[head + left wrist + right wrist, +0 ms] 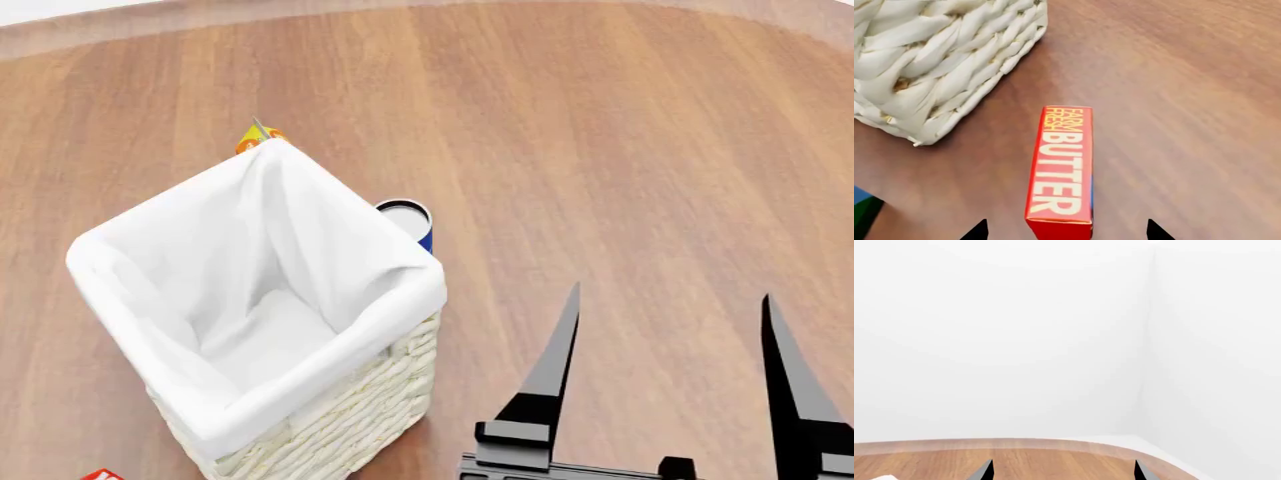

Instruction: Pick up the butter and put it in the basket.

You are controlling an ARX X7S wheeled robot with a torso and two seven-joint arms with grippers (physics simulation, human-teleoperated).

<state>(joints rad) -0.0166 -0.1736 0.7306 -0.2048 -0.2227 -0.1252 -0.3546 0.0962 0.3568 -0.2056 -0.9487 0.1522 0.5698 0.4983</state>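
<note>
Red butter box with yellow "FARM FRESH" and cream "BUTTER" lettering (blue along one edge), lying flat on the wooden tabletop, near the woven basket, between the spread tips of the left pincer, right pincer wide open, holding nothing.

The butter, lying between the left gripper's black fingertips, is a red box with cream-white "BUTTER" lettering, smaller yellow "FARM FRESH" above it, and a thin blue strip along one edge. Beyond those jaws, off to one side, the basket shows cream-white woven wicker; from the head its liner is plain white. The table is reddish-brown wood grain with a paler rim. A small orange-yellow thing peeks behind the basket, possibly a carton top.
</note>
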